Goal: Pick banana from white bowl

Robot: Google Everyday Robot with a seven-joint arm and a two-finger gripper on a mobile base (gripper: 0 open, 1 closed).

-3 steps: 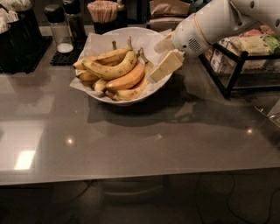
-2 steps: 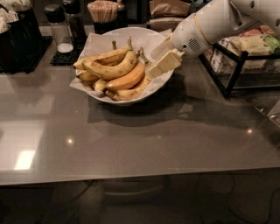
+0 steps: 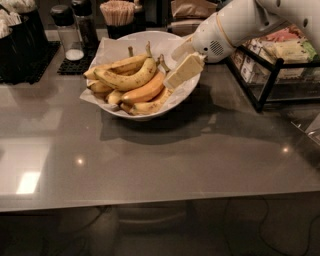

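Observation:
The white bowl (image 3: 131, 41), lined with white paper, stands at the back middle of the grey counter and holds several bananas. A long slender dull-yellow freckled banana (image 3: 150, 106) curves along the front right of the pile. A smooth orange-tinted banana (image 3: 148, 92) lies above it, and a thicker spotted one (image 3: 127, 80) lies on top. My gripper (image 3: 181, 62) reaches in from the right over the bowl's right rim. Its cream fingers (image 3: 185, 71) stand apart, and the lower one sits just beside the right ends of the bananas. It holds nothing.
A black wire rack (image 3: 270, 75) of packets stands at the right. A shaker (image 3: 67, 32), a cup of stirrers (image 3: 117, 15) and dark containers (image 3: 20, 40) line the back edge. The grey counter (image 3: 150, 160) stretches in front of the bowl.
The gripper has edged slightly left, closer to the right ends of the bananas. The bowl and the bananas have not moved.

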